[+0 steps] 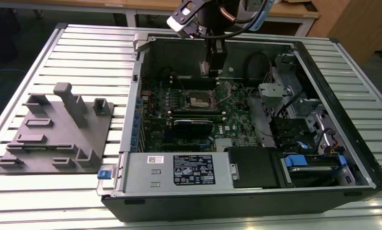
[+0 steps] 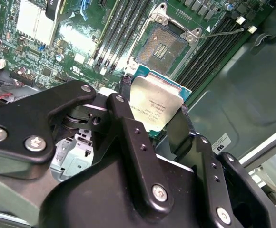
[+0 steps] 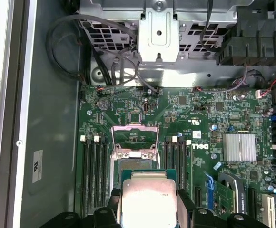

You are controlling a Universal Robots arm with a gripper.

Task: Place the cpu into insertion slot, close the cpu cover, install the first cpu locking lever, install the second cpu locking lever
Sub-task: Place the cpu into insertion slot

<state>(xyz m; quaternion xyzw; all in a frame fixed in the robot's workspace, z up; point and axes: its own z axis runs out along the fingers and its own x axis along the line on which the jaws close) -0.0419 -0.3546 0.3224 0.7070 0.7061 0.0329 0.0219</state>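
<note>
Worktop slats (image 1: 82,43) are occupied at the exterior view's left by a grey moulded tray (image 1: 56,129), just beside the open computer case (image 1: 242,208). Inside the case, the cpu (image 2: 157,108) is clamped by the claw (image 2: 154,100), held above the board (image 2: 28,52) near the uncovered socket (image 2: 162,47).

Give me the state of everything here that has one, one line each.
cpu: gripped, not yet seated.
claw: shut on the cpu.
socket: empty, contacts bare.
cover: swung open.
lever: unlatched, swung aside.
case: on its side, panel off.
</note>
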